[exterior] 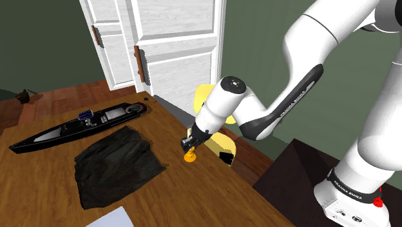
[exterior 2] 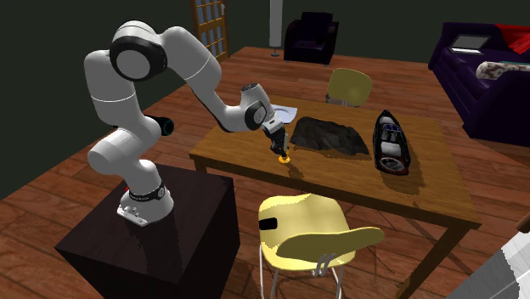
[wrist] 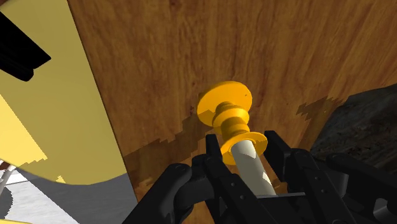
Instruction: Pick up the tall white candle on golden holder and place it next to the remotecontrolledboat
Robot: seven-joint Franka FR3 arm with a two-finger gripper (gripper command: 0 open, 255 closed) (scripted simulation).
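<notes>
While the white arm hung bent over the wooden worktop, the gripper pointed down near the edge, and yes, it had a hold. The fingers were at the golden holder's upper rim, one on each side, with gaps between them and the white candle. The candle stood roughly upright, with the holder's round foot lowest, right down at the wood. Whether it touched or hung just clear, I could not tell.

In the shoulder view the dark cloth lay crumpled at 9 o'clock of the candle. Beyond it, between 9 and 10 o'clock, was the long black boat, well apart from the candle. A yellow chair stood at 3 o'clock by the worktop's edge, just behind the gripper. White panelled doors rose at 12 o'clock, and a pale sheet lay at 8 o'clock.
</notes>
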